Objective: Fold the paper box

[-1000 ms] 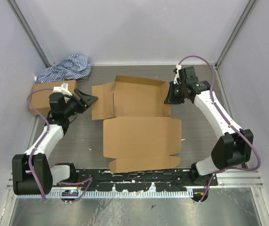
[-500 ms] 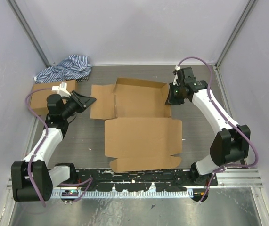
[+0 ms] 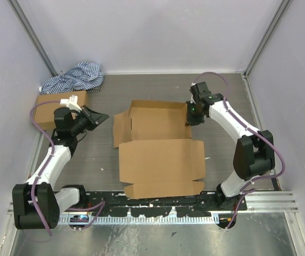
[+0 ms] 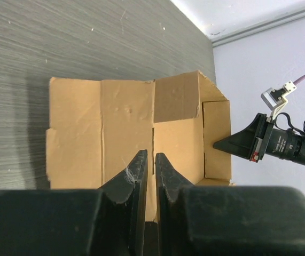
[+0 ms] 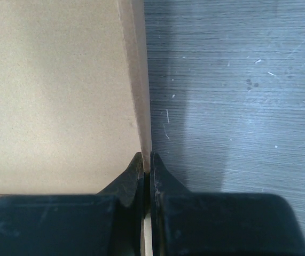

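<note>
Since a second earlier, the right gripper (image 5: pixel 146 157) had moved down with its jaws clamped thin on the upright right wall of the paper box (image 3: pixel 160 154), and the sheet's left flap had drawn in and risen. Meanwhile the left gripper (image 4: pixel 150 154) had narrowed from wide to a slim, empty slit, poised just beside that flap without touching it. The paper box lay mid-worktop (image 3: pixel 141 88) with its flat lid panel toward the near edge, a small cardboard box (image 3: pixel 53 104) sat by the left edge, and a striped cloth (image 3: pixel 75 77) lay in the far-left corner.
</note>
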You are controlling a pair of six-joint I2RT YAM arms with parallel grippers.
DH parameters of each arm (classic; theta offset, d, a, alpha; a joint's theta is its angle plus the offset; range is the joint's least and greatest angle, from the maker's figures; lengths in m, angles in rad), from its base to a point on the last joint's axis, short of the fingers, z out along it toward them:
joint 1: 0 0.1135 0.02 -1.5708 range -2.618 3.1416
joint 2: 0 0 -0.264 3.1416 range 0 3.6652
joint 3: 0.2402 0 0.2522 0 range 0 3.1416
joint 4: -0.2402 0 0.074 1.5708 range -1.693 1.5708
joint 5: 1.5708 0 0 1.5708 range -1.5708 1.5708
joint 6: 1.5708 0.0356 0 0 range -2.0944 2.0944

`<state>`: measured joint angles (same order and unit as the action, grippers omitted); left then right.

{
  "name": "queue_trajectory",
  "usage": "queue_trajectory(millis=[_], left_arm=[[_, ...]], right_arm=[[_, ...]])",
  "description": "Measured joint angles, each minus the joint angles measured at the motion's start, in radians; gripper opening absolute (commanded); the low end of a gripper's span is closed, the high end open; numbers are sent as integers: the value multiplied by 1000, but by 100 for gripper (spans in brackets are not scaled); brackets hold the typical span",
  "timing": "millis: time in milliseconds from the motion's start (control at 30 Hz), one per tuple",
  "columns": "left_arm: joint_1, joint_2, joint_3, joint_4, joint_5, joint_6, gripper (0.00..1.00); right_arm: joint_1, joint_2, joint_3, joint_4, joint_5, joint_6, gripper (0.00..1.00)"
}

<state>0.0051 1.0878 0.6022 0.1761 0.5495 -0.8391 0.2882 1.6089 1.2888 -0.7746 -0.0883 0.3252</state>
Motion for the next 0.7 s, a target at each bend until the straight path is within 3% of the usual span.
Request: queue_trajectory(millis=[67,133,233,467,700], left_arm=[[-3,23,0,6,8,0,23],[-4,43,0,1,10,6,51],[-6,46,0,-39,-24,35,69],[-6,-27,-24,-112,-141,56,74],[-3,-58,-49,-106,-151,33,74]], right_arm=[[21,16,0,8,10,1,1],[36,30,-1,13,17,3,1],[49,37,-7,18,21,6,1],[47,29,-7,20,-8,6,1],[36,-29,9,16,-121,6,1]])
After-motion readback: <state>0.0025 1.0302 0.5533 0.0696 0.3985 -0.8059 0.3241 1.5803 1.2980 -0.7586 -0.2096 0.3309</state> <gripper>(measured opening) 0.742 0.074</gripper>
